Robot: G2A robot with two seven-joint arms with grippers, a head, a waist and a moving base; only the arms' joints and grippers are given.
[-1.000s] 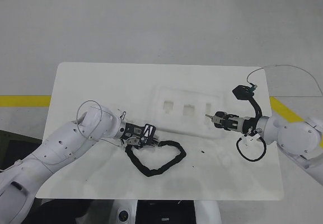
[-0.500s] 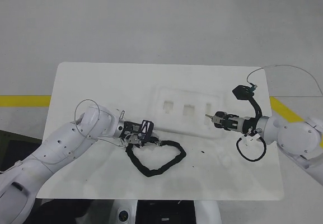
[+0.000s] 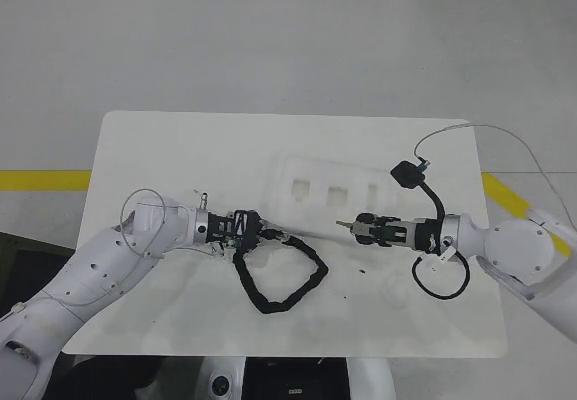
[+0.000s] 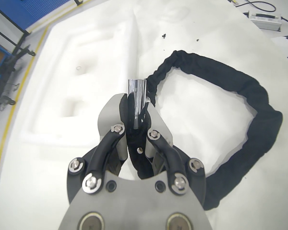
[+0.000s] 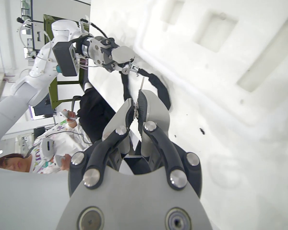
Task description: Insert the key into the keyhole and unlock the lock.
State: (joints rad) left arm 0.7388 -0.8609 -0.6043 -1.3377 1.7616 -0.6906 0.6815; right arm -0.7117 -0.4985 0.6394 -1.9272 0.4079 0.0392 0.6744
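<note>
**Approach phase of key insertion.** At left, the left gripper (image 3: 251,228) was clenched on the lock (image 4: 137,92), a short chromed barrel. The barrel stuck out past the fingertips, with its free end turned toward the other arm. From the barrel ran the chain (image 3: 318,272), sheathed in black cloth. It lay as a loose closed loop on the white bench (image 3: 168,150), just in front of a moulded foam tray (image 3: 298,160).

At right, the right gripper (image 3: 360,227) was grasping the key (image 5: 142,83) by its head. The thin blade projected beyond the fingertips and pointed toward the lock. Key and lock were apart, with a gap between them, so insertion had not yet begun. The lock appeared unopened, since the chain made a closed loop.

The step in hand was judged to be alignment. The next move would call for the blade to be brought onto the barrel's axis and matched to the slot of the keyhole before being pushed home. The left gripper would need to brace the barrel against that push and the later turn. The slot's orientation could not be made out.
</note>
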